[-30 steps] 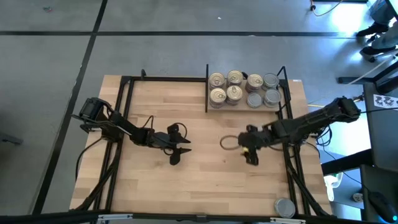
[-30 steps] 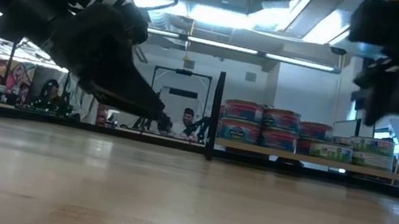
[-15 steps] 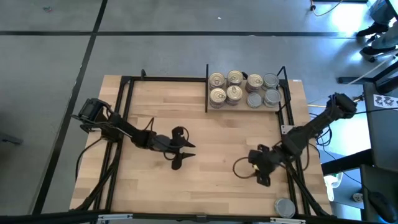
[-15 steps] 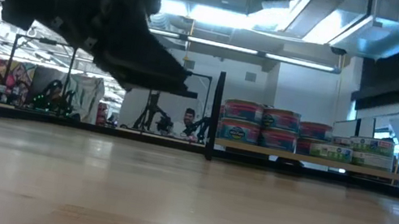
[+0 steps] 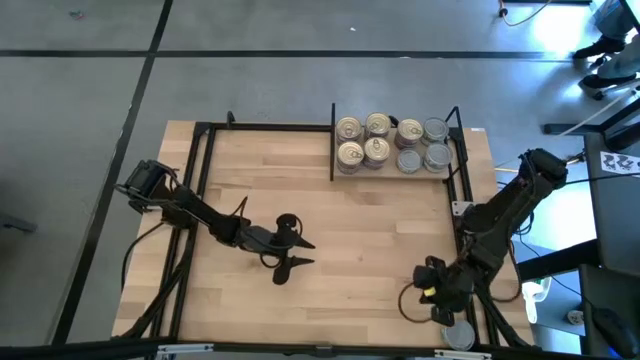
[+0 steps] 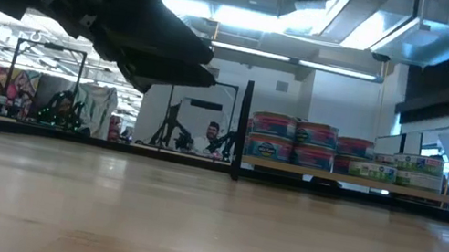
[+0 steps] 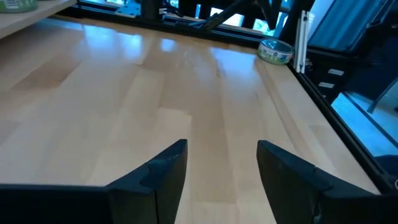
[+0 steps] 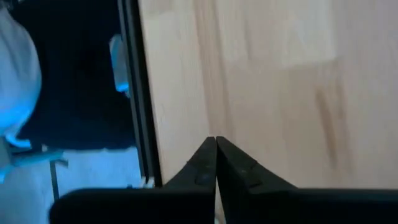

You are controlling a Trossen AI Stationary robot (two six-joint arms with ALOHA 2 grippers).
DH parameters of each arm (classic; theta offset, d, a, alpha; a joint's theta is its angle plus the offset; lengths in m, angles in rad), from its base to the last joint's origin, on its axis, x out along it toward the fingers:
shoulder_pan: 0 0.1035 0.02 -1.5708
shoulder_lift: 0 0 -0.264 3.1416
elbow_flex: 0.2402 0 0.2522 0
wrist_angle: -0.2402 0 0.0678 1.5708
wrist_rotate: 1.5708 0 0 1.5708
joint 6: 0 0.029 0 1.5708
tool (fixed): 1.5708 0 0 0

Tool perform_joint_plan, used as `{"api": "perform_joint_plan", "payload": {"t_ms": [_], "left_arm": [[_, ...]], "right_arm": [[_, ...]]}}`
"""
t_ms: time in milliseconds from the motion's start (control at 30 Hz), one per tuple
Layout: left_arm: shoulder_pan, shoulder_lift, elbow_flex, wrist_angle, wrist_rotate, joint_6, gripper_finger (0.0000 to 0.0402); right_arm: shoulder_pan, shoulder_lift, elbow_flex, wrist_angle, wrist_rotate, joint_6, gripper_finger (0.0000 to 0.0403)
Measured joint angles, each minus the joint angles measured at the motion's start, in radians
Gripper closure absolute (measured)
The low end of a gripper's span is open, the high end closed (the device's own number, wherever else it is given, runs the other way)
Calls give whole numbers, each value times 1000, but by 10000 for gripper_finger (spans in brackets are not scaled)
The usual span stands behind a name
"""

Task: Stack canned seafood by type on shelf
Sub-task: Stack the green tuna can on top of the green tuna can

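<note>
Tins (image 5: 390,143) of seafood sit stacked in the shelf's (image 5: 395,176) far-right bay. One grey tin (image 5: 458,334) remains at the surface's near-right edge. My right gripper (image 5: 432,290), fingers together and empty, hovers just beside it; my left gripper (image 5: 288,250), fingers apart, waits mid-surface.

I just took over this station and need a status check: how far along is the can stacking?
Nearly done: the tins sit grouped in the shelf bay, gold lids beside grey. Nothing is in hand: the right gripper is shut and empty near the front right corner, and the left gripper hangs open mid-table. One grey-lidded tin is left at that corner.
</note>
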Motion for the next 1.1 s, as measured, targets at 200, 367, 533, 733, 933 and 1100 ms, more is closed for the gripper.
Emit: {"api": "perform_joint_plan", "payload": {"t_ms": [200,367,533,733,933,1100], "left_arm": [[-18,0,0,-2,-21,-32,210],[-18,0,0,-3,-24,-47,210],[-16,0,0,-3,-27,-48,210],[-16,0,0,-3,-34,-48,210],[-16,0,0,-3,-42,-31,210],[-16,0,0,-3,-43,-30,210]], "right_arm": [[52,49,0,-12,-63,87,390],[62,50,0,-43,-168,221,397],[63,58,0,-54,-256,346,393],[100,121,0,67,-362,398,397],[151,234,0,205,-493,466,400],[147,322,0,211,-476,420,396]]}}
